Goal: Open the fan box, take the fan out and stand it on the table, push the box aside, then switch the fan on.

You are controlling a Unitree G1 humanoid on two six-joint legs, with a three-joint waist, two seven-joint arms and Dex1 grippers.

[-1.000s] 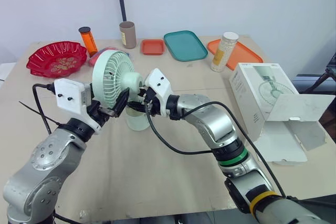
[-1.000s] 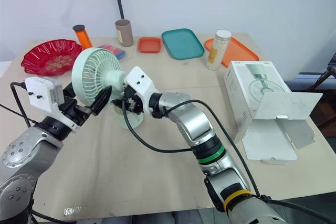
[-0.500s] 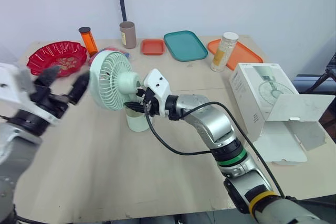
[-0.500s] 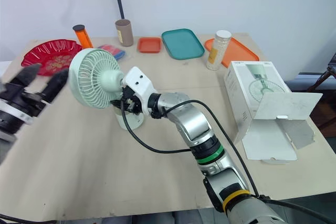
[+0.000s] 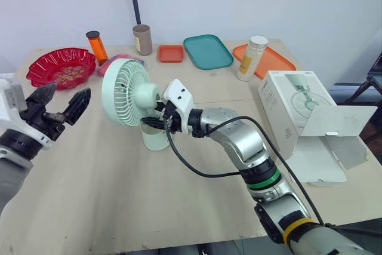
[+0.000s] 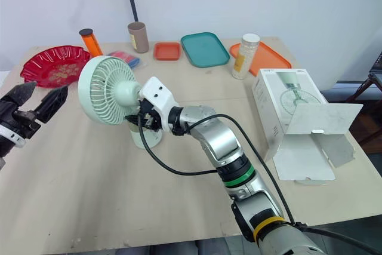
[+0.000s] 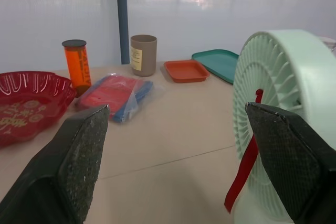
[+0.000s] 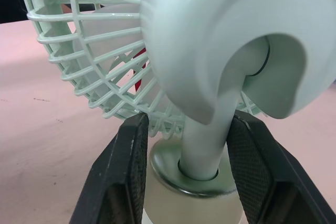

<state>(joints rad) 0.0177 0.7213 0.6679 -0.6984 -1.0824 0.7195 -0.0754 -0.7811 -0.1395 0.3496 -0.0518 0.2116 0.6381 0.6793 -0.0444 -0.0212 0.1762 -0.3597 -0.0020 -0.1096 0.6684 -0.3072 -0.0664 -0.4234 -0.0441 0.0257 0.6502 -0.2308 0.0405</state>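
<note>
The mint-green fan (image 5: 128,95) stands on its round base (image 5: 156,140) at the middle of the table, head facing left. My right gripper (image 5: 157,123) is shut on the fan's stem (image 8: 203,148) just above the base, one black finger (image 8: 119,179) on each side. My left gripper (image 5: 64,97) is open with nothing between its fingers, hovering a short way left of the fan head (image 7: 286,108). The white fan box (image 5: 291,110) stands at the right with its flap (image 5: 341,121) hanging open.
Along the far edge sit a red bowl (image 5: 59,67), an orange bottle (image 5: 95,46), a brown cup (image 5: 142,39), a small orange tray (image 5: 171,53), a teal tray (image 5: 208,51), and a white bottle (image 5: 253,58) by an orange tray (image 5: 276,61). A red-and-blue packet (image 7: 113,95) lies behind the fan.
My left gripper has moved off the fan head and drawn back to the left. The right gripper has kept its hold on the stem.
</note>
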